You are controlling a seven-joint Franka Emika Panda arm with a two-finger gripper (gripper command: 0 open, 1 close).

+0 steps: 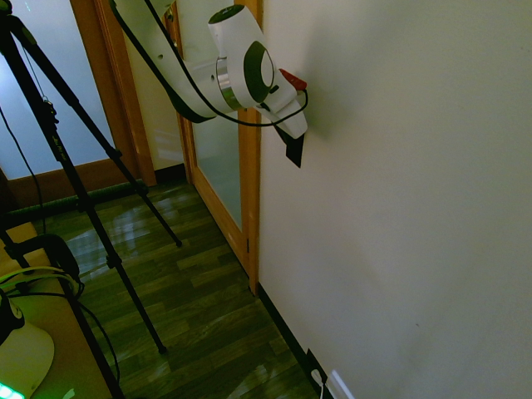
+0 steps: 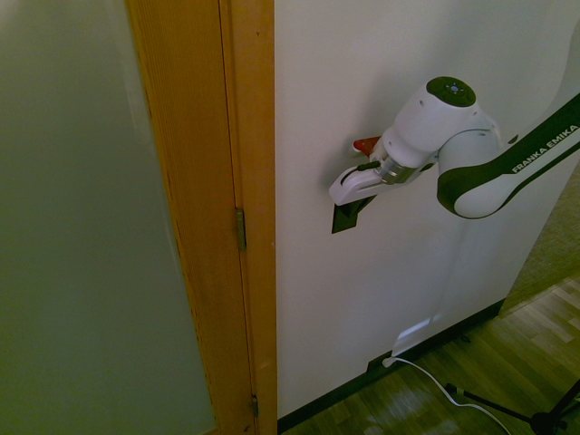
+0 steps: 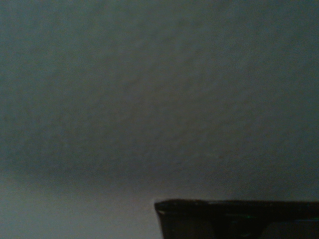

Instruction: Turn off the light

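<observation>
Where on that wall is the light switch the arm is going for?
The switch can't be made out; the gripper's black fingers are close to the white wall, just right of the wooden door frame in the second exterior view; the first exterior view shows them right of the frame too.

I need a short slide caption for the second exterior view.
White Franka arm holds its shut end effector close to the white wall beside the wooden door frame.
</observation>
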